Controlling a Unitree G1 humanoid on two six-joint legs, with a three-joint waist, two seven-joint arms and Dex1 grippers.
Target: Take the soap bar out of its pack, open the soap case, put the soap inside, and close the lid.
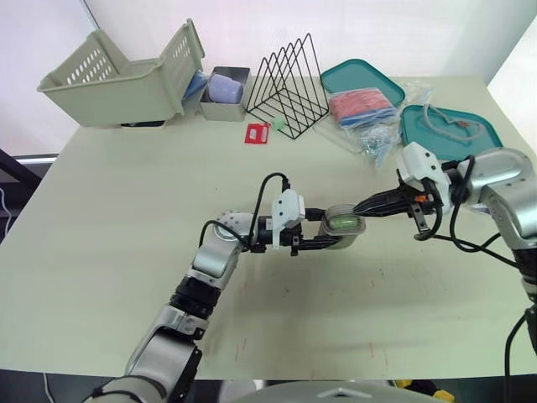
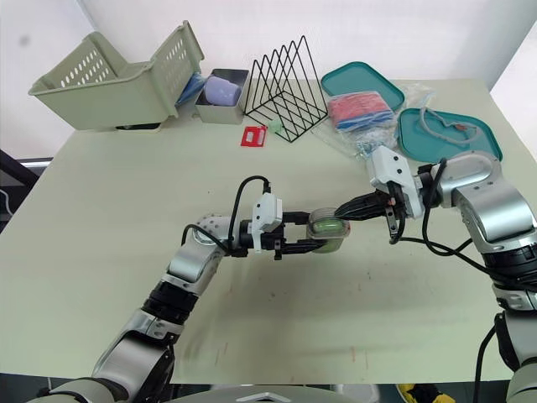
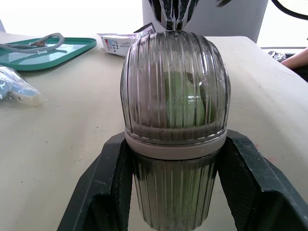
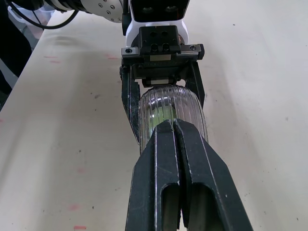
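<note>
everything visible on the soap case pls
The soap case: ribbed, smoky-clear plastic, a domed lid over a matching base, pale band at the seam. The lid sits down on the base; green soap shows through it. The left gripper clamps it between its two black fingers, one each side. The right gripper, fingers shut together, touches the lid with its tips. Whether it rests on the table I cannot tell.

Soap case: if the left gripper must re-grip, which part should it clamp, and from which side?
On the soap case, clamp the darker half, short of the pale band, a finger on each ribbed flank, coming level from the left side, as the left gripper does. The dome tapers, so it would likely slip, and the shut right gripper is at its tip.
</note>
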